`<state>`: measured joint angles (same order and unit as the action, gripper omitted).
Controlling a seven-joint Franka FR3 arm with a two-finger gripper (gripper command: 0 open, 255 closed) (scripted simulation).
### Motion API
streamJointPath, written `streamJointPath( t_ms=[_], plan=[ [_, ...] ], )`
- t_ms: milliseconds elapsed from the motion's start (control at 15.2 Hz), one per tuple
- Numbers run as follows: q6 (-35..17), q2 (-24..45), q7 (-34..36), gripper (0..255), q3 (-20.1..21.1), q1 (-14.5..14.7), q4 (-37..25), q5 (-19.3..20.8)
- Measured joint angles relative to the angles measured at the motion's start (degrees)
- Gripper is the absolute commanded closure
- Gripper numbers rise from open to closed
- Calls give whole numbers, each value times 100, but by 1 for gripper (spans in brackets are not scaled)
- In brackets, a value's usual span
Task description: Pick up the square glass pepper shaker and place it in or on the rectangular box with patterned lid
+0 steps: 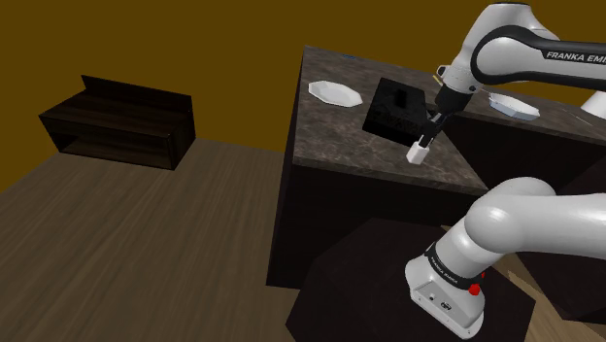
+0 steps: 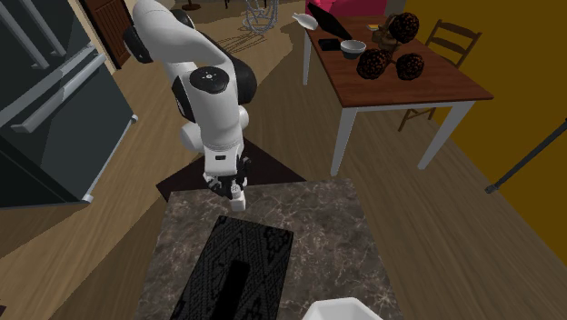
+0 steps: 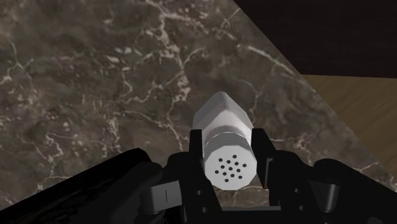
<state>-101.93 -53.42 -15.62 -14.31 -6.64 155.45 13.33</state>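
**A:** So, what is laid out here, biggest thing first?

**B:** A dark marbled counter (image 1: 335,131). On it lies a flat black rectangular box (image 1: 393,109) with a patterned lid (image 2: 238,264). The white arm (image 1: 505,44) reaches down just beside the box, near the counter's edge.

**A:** And the hand?

**B:** The black gripper (image 3: 229,146) is clamped on the pepper shaker (image 3: 222,114), a small white square-bodied bottle. Its fingers (image 3: 196,149) press either side just below the round cap (image 3: 230,167). The shaker's base points toward the marble, and the cap's little holes face the wrist camera. I cannot tell whether the base touches the counter.

**A:** How should the carry be done well?

**B:** In my judgement, lift straight up first, so the base clears the lid's rim. Keep the shaker vertical and travel the short way across to the lid's middle. Lower until the base rests flat, and only then part the fingers. The grip is high, near the cap, so a quick swing could let the body pivot.
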Motion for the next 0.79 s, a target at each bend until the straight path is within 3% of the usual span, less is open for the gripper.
streamJointPath(
  t_ms=[396, 792],
  plan=[
    [0, -1, 0, 255, 0, 0, 1, -1],
    [356, 32, -32, 255, 57, 32, -390, -66]
  ],
)
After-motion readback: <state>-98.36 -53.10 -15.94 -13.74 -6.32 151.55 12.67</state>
